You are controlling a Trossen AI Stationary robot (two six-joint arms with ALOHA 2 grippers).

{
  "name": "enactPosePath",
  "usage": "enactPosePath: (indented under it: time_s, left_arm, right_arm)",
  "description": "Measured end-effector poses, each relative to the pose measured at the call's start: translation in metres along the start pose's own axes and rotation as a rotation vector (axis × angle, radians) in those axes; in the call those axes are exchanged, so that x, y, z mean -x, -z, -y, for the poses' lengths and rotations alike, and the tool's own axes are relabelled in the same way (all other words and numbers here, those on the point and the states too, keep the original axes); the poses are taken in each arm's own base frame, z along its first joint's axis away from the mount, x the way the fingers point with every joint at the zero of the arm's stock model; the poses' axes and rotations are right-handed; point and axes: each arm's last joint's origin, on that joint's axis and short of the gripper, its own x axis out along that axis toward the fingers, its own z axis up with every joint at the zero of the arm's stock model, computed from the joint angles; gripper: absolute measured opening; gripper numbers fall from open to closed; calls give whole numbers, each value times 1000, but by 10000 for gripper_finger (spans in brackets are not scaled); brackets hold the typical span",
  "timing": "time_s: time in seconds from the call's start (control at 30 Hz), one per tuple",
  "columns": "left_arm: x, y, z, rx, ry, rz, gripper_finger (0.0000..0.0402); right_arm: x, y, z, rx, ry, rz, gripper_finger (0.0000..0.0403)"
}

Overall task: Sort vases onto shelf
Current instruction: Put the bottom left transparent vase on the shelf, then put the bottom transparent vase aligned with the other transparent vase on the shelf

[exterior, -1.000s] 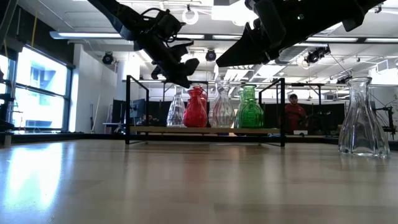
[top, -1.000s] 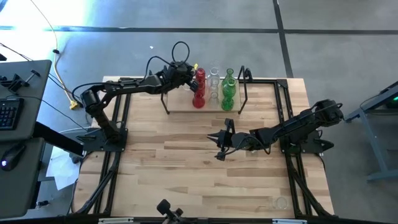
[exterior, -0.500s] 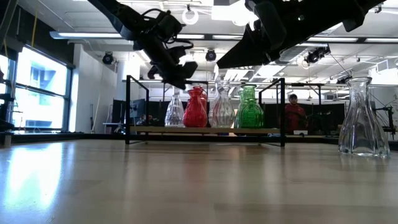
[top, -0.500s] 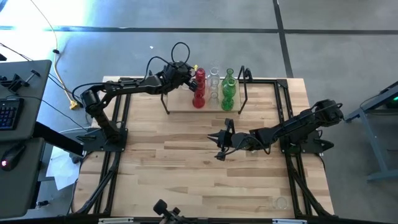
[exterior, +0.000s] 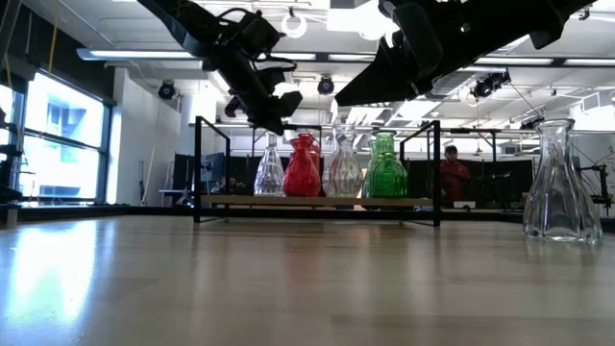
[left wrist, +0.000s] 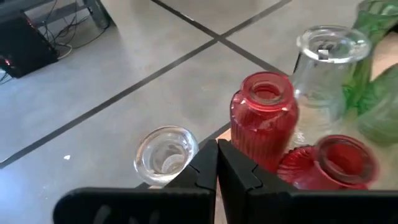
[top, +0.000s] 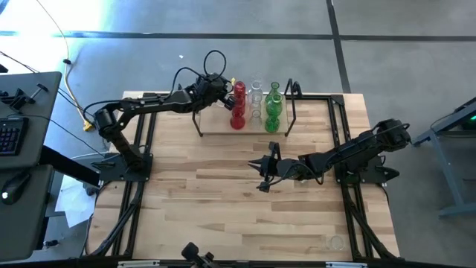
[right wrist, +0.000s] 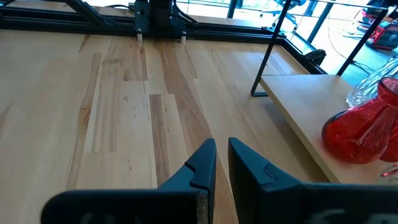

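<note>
The shelf point(top: 216, 128) stands at the table's far edge, a light board between black wire frames. Several vases stand upright on it on their bases: red point(top: 238, 119), clear point(top: 256, 93) and green point(top: 273, 119). One more clear vase point(exterior: 560, 187) stands on the tabletop near the right front corner point(top: 336, 242). My left gripper point(top: 223, 88) hovers shut above the shelf's left part. Just beyond it are a clear vase's mouth point(left wrist: 166, 151) and a red vase's neck point(left wrist: 264, 118). My right gripper point(top: 262, 167) hangs shut over the middle of the table, holding nothing.
The shelf's front left part point(exterior: 240, 201) is bare board between the left wire frame point(exterior: 198, 168) and the vases. Open tabletop point(right wrist: 124, 106) lies under and around my right gripper point(right wrist: 221, 149). A person in red point(exterior: 452, 173) shows far behind the table.
My left gripper has barely moved. The vases on the shelf have stayed where they were.
</note>
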Motion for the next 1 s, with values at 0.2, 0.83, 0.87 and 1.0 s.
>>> enactPosePath:
  time_s: [0.2,0.83,0.87,1.0]
  left_arm:
    - [24,-6,11,-64,-3,18,0]
    - [150,85,38,-127,522,334,0]
    - [156,92,38,-134,544,337,0]
    - [173,112,39,-159,625,353,0]
  right_arm:
    - [0,0,0,0,0,-1,23]
    - [10,2,-16,27,-34,-12,23]
    - [13,1,-18,28,-46,-6,23]
    - [31,-2,-32,-6,-90,2,23]
